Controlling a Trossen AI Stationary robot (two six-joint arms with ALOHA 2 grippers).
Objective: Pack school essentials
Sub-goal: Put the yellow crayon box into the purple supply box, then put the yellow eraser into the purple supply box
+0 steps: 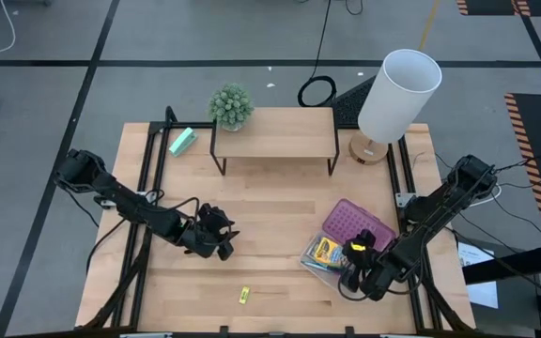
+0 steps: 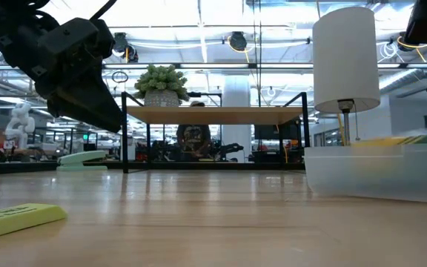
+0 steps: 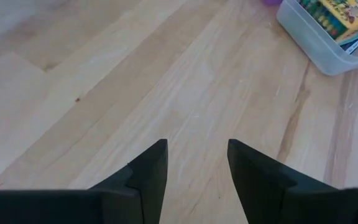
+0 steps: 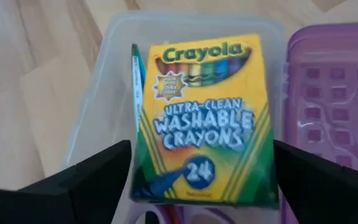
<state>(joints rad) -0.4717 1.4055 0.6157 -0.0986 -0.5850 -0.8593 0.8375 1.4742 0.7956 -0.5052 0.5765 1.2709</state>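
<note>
While I hover right tool (image 4: pixel 197 180), fingers apart, over crayon box (image 4: pixel 201 118) lying in clear bin (image 4: pixel 104 74), left tool (image 3: pixel 194 168) waits mid-desk, fingers apart, empty. Yellow piece (image 1: pixel 244 295) unpacked, near front edge.

The crayon box (image 4: pixel 201 118) carries the brand "Crayola" across its yellow top, and below it "ULTRA-CLEAN WASHABLE CRAYONS" in white letters on yellow. Near its lower edge stands the number "24", with a small word under it too fine to read. No other legible writing appears.
</note>
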